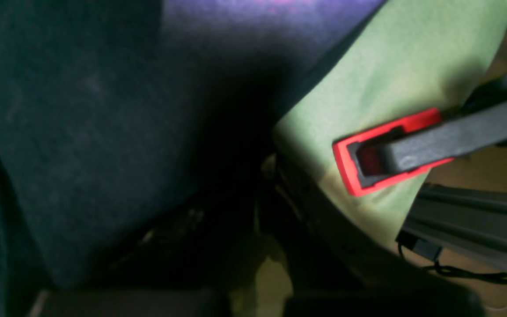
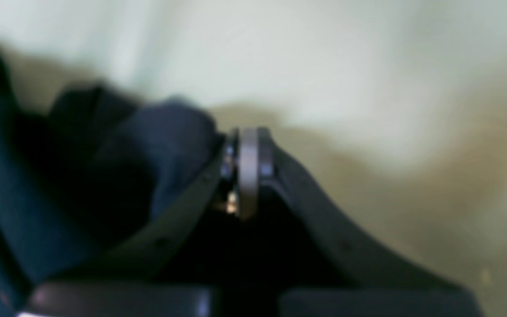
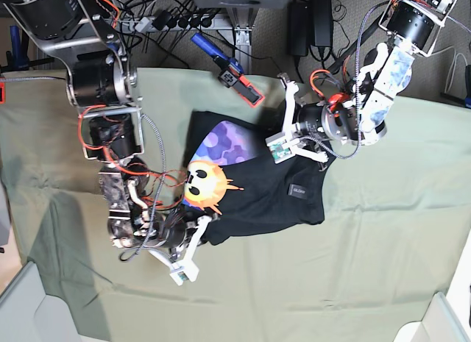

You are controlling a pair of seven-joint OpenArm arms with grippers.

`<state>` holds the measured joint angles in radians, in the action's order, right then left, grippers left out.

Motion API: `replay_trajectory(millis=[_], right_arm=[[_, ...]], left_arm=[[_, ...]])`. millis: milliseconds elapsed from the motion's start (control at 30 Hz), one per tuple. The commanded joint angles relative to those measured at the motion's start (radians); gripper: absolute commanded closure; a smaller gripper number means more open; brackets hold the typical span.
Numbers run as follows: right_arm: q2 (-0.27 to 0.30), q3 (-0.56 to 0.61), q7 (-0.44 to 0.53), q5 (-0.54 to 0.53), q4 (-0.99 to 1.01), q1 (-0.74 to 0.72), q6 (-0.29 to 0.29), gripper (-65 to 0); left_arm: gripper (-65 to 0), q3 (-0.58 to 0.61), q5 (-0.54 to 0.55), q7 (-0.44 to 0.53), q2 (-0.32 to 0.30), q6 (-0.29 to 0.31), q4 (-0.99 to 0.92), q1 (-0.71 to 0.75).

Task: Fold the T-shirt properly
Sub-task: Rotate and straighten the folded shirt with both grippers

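Observation:
The black T-shirt lies partly folded on the table's middle, with its sun-face print and purple patches facing up on its left part. My left gripper is at the shirt's upper right edge. In the left wrist view its fingers are dark and mostly hidden, shut on bunched black shirt cloth. My right gripper is at the shirt's lower left corner. In the blurred right wrist view its fingertips meet, with dark shirt cloth bunched against them.
A pale green cloth covers the table and shows in both wrist views. A red-and-black clamp grips the cloth's far edge just above the shirt. Cables and power strips lie beyond the far edge.

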<state>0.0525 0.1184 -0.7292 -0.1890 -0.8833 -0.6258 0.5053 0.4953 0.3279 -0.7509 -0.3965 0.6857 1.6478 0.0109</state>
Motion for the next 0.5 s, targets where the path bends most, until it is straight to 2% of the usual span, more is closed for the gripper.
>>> replay_trajectory(millis=[0,133,233,467], right_arm=[[0.010,0.028,0.013,-0.009,-0.013,-0.031,0.075,0.0],[0.042,0.145,-0.002,-0.019,-0.013,-0.027,0.074,0.0],[0.072,0.200,-0.044,-0.078,-0.014,-0.027,0.075,0.0],[0.114,0.210,-0.161,-0.260,-0.020,-0.024,0.075,0.0]], left_arm=[[-0.9,-0.006,-0.036,-0.011,-0.010,0.006,-0.009,-0.016],[-0.9,-0.006,-0.095,0.024,-0.038,-0.013,-0.087,-0.025],[-0.9,-0.006,-0.106,0.050,-0.072,-0.040,-0.157,-0.041],[-0.9,-0.006,-0.130,0.106,-0.143,-0.050,-0.261,-0.105]])
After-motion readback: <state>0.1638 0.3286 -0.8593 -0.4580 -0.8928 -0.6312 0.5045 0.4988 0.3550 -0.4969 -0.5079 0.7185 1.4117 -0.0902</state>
